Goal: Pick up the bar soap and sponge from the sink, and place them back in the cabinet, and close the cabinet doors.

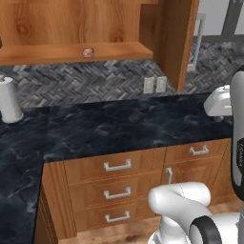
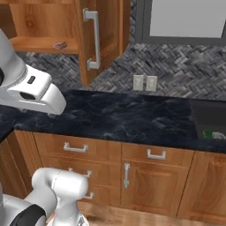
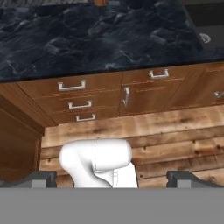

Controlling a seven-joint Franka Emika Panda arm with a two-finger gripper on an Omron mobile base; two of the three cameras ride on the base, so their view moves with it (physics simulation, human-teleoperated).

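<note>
Landmark: the black marble counter (image 1: 119,124), running wide across both base views, everything below placed against it.
Bar soap: there it is, the bar soap (image 1: 87,52), a small pinkish-brown block sitting on the cabinet's wooden shelf (image 1: 71,53), above the counter and near the front edge of the shelf; in the right base view it shows as a small dark lump on that same shelf.
Cabinet: the cabinet (image 1: 62,24) hangs open above the counter, warm wood grain inside.
Cabinet doors: one of the cabinet doors (image 2: 103,35) stands swung out over the counter, its grey bar handle (image 2: 93,39) facing the right base camera.
Sponge: a sliver of green, the sponge (image 2: 207,133), low in the sink at the counter's right end, partly hidden by the basin edge.
Sink: the sink (image 2: 209,119) is a black basin cut into the counter on the right; the hand view catches its corner and a silver drain (image 3: 205,38).
Gripper: the gripper (image 3: 111,179) looks down past the counter's front edge at the drawers (image 3: 72,94) and the wood floor (image 3: 166,135).
Fingers: spread wide apart, the two dark fingertips (image 3: 41,178) at opposite sides of the hand view, nothing between them.
Other: a paper towel roll (image 1: 9,100) stands on the counter's left end; two wall outlets (image 1: 155,85) sit on the herringbone backsplash just above the counter.
</note>
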